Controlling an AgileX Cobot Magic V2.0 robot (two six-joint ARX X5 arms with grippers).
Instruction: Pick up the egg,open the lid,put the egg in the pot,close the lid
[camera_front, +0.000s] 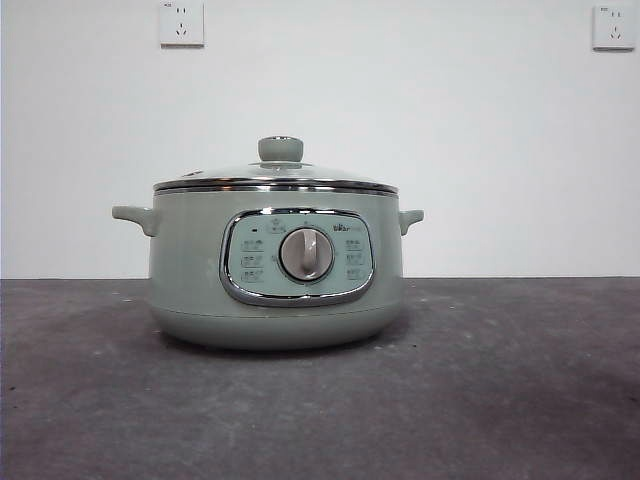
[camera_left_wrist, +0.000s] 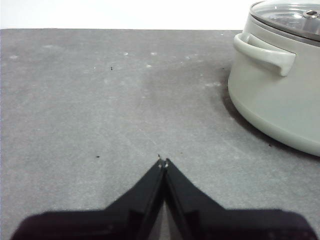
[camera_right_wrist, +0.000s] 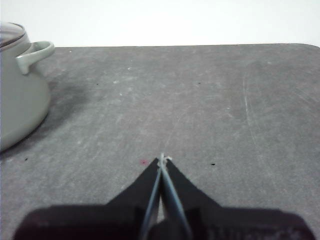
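Pot sits lidded, glass lid hiding its inside; left tool and right tool both pinched closed, empty, over scuffed grey worktop.

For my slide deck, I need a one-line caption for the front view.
Green pot with its glass lid on, centred on a grey table before a white wall.
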